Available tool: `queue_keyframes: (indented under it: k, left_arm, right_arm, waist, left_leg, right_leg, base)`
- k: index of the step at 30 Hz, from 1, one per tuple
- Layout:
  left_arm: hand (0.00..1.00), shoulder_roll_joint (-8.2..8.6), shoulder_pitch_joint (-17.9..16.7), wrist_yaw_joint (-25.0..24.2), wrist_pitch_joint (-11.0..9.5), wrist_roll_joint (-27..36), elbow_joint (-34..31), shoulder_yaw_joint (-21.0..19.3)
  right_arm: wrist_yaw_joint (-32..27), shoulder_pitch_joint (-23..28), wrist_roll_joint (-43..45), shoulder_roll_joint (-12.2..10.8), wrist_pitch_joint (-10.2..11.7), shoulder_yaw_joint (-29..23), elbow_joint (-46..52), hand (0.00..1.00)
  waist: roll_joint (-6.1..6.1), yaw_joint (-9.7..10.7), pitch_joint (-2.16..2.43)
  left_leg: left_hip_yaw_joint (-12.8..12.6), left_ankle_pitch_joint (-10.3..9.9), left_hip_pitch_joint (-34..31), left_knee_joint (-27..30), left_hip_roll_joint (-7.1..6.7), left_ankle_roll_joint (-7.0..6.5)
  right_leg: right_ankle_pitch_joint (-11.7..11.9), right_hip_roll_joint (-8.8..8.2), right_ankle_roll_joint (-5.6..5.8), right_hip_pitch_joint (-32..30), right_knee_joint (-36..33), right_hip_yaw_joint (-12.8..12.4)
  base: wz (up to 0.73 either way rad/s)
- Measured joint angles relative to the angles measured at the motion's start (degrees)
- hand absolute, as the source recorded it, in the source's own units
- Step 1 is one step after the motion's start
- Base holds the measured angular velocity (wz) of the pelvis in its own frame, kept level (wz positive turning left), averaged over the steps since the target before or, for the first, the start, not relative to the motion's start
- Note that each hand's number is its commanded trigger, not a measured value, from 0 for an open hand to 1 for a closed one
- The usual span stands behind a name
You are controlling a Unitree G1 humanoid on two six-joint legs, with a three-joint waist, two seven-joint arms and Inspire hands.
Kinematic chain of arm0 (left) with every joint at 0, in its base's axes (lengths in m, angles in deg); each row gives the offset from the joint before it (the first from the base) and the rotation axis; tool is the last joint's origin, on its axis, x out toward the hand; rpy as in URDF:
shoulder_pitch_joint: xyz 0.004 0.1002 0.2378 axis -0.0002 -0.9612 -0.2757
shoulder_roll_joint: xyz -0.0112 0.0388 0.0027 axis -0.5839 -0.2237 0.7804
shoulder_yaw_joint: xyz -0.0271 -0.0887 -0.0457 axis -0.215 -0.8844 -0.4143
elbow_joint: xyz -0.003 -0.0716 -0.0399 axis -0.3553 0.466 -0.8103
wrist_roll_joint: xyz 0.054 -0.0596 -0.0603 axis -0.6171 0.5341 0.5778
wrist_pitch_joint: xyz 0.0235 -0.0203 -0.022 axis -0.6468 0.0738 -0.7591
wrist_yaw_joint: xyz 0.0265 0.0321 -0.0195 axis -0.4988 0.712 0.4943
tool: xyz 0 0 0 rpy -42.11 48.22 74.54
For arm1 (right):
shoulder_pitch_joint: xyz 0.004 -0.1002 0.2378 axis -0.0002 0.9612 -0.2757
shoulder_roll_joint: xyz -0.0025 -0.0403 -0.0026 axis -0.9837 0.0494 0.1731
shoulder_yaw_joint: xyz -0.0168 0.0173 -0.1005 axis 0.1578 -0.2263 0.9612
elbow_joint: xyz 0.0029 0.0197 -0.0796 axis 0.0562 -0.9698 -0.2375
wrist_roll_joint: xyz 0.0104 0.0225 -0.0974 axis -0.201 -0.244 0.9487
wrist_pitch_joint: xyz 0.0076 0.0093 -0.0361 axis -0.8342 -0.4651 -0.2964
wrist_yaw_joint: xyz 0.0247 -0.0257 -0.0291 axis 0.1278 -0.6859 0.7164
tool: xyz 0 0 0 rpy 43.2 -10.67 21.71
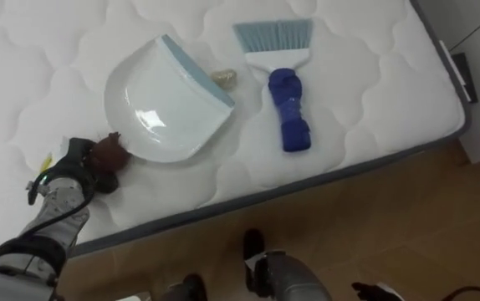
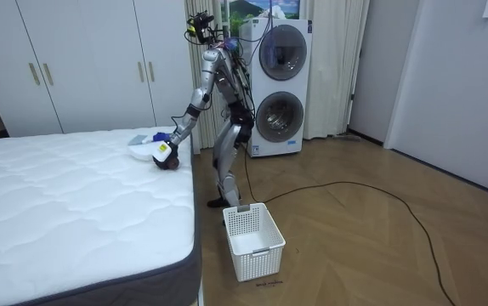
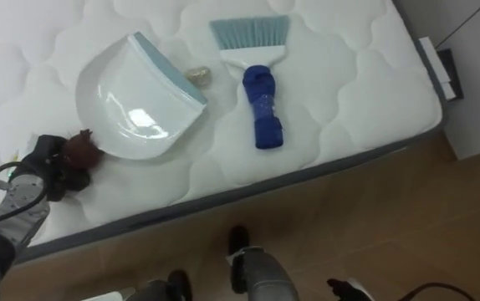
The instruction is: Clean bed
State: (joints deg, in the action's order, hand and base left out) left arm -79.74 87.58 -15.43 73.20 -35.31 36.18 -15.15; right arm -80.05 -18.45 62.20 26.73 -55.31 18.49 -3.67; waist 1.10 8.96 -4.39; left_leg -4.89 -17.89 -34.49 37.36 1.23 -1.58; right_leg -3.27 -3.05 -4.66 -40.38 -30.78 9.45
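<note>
1. The left robot hand [image 1: 74, 173] reaches onto the near edge of the bed [image 1: 374, 109], its fingers curled round a dark brown lump [image 1: 109, 154].
2. The right robot hand [image 1: 372, 291] shows as a dark shape at the bottom edge of the left eye view, over the wooden floor [image 1: 407, 217]. It is spread open.
3. The brown lump sits right at the rounded back rim of a white dustpan [image 1: 152, 109], which lies flat on the quilted mattress with its pale blue lip turned away from the robot hand.
4. Just beyond that lip lies a small yellowish scrap [image 1: 225, 79], close beside the dustpan and between it and the brush.
5. The brush [image 1: 288, 100] lies to the right of the dustpan and apart from it. Its blue handle points toward the near edge of the bed and its light blue bristles point away.
6. In the room view the robot stands at the side of the bed, leaning forward with its left arm stretched down to the mattress.
7. A white basket [image 2: 253, 240] stands on the floor near its feet.
8. Behind it are two stacked washing machines [image 2: 280, 81], and white wardrobe doors [image 2: 82, 64] line the wall beyond the bed.
</note>
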Motion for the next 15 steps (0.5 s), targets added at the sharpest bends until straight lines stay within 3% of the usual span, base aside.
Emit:
queue_keyframes:
  k: [11, 15]
  left_arm:
    - [1.00, 0.60, 0.1, -1.5, 1.1, 0.0, 1.5, -1.0]
    - [1.00, 0.60, -0.4, -1.3, 1.2, -0.1, 1.6, -1.3]
  right_arm:
    - [-0.3, -0.5, -0.2, 0.2, -0.7, 0.1, 0.1, 0.00]
    - [-0.2, -0.5, 0.0, 0.3, -0.7, 0.0, -0.2, 0.00]
  waist:
    - [-0.73, -1.1, 0.14]
    - [-0.77, -1.3, 0.17]
  left_leg:
    - [-1.2, 0.2, 1.3, -1.8, 0.01, 0.17]
    - [-1.2, 0.4, 2.0, -2.7, -0.16, 0.45]
  right_leg:
    - [0.0, -0.06, -0.02, 0.3, 0.2, -1.1]
    - [-0.4, -0.67, -0.52, 0.5, -0.1, -0.3]
  base:
    - [-0.04]
    - [-0.01]
